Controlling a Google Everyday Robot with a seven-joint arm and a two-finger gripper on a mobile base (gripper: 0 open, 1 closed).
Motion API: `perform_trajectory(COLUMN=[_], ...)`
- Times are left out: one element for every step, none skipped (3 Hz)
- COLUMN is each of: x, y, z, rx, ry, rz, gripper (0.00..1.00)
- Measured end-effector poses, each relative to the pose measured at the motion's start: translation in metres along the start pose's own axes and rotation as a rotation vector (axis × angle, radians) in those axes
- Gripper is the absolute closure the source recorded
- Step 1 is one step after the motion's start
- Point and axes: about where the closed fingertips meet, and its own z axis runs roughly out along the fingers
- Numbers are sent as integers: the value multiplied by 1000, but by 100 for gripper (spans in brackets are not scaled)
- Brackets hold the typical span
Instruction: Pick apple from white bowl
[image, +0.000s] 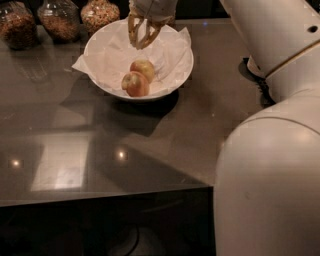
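Camera view: a wide white bowl (176, 82) sits towards the far side of a dark, glossy tabletop (150, 145), lined with crumpled white paper (107, 60) whose corner spills over the rim on the picture's left. Two apples lie in it, touching each other on the paper in the near half of the bowl. The apple (135, 84) lies nearer the front rim, red with a yellowish patch on top. The paler yellow apple (144, 69) rests just behind it and a little to the right. Along the far edge of the table, to the left of the bowl, stand three glass jars (59, 20) filled with brownish, grainy contents; what these are cannot be told. The gripper (140, 45) hangs over the far part of the bowl, above and behind both apples and well clear of them. Its yellowish fingers (133, 31) curve down and inward until the tips come almost together, with only the white liner showing through the gap higher up. Nothing is held between them, and they touch neither fruit nor paper. The robot's white arm (270, 190) fills the right side of the picture, a bulky segment in the foreground and another reaching up towards the top edge.
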Motion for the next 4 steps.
perform_trajectory(x=[3, 5, 6, 7], y=[-8, -11, -10, 0], z=[-15, -22, -23, -12], rx=[24, 32, 36, 24], ry=[9, 12, 7, -8], rz=[26, 52, 71, 105], gripper=[81, 57, 34, 13])
